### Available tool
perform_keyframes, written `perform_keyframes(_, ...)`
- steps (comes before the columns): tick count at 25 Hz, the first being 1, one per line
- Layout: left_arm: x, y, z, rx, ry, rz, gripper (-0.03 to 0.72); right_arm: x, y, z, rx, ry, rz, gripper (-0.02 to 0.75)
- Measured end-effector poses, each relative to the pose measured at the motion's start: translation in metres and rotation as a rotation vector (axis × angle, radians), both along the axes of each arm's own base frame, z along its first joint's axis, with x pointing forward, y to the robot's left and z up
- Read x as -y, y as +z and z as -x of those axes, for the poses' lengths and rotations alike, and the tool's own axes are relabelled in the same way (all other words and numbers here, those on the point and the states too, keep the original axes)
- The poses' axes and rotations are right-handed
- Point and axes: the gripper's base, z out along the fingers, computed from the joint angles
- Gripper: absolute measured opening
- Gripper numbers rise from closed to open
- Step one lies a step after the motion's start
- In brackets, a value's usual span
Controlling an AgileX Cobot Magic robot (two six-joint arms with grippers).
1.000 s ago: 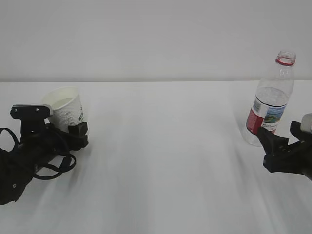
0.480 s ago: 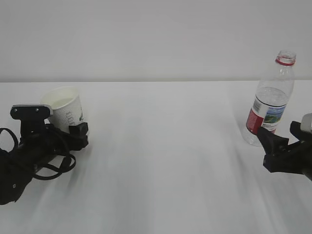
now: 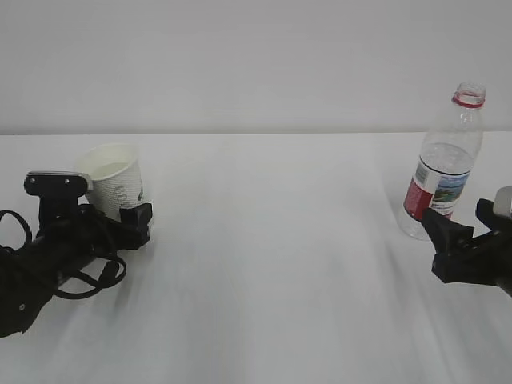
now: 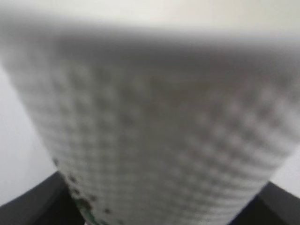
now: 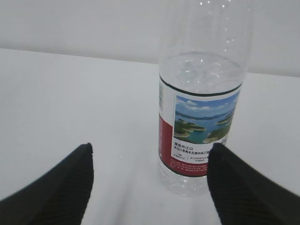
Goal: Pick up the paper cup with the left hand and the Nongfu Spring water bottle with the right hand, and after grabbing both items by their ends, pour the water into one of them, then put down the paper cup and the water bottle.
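Both items set down on the table, fingers releasing.
Paper cup (image 3: 114, 182) near the left edge, between spread left fingers (image 3: 137, 218); bottle (image 3: 445, 166) near the right edge, beyond spread right fingers (image 3: 442, 232). Retreat straight back, avoiding tipping.

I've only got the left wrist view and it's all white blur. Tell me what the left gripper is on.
Observer: The paper cup sits mouth up on the table, between the left gripper's jaws. I cannot tell whether they press on it.
Operator: Give me the bottle's position.
Observer: The Nongfu Spring water bottle stands upright at the far right of the table, well apart from the cup.
Operator: Now report the right gripper.
Observer: The right gripper is open and held above the table. The bottle is just ahead of it and not gripped.
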Motion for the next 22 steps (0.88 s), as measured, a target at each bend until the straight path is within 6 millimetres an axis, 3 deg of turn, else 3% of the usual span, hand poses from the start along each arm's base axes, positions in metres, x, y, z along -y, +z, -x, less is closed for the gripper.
perform_keyframes(15, 0.002, 0.001, 0.001, 0.009, -0.023, -0.002, 0.602, 0.000, 0.000, 0.000, 0.000, 0.000, 0.000, 0.567)
perform_keyframes(22, 0.000, -0.003, 0.016, -0.005, -0.058, -0.011, 0.603, 0.000, 0.000, 0.000, 0.000, 0.000, 0.000, 0.567)
